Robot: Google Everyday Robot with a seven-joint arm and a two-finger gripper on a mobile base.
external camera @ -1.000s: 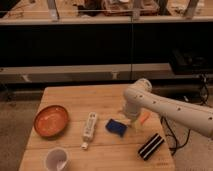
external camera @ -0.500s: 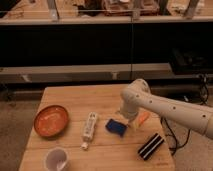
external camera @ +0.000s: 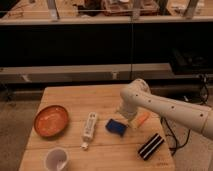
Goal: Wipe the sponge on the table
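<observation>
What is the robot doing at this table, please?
The robot's white arm has its gripper down at the small dark-blue sponge on the square light-wood table. It does not grip the sponge. A white bottle lies left of the sponge, and an orange carrot-shaped piece lies right of it.

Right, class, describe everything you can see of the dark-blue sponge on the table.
The sponge is a small dark-blue block, soft-looking and roughly rectangular, lying flat and skewed on the light-wood table, near its middle. It lies between the white bottle and the orange piece, apart from the bottle. The gripper is at its corner nearest the orange piece; whether they touch cannot be told.
</observation>
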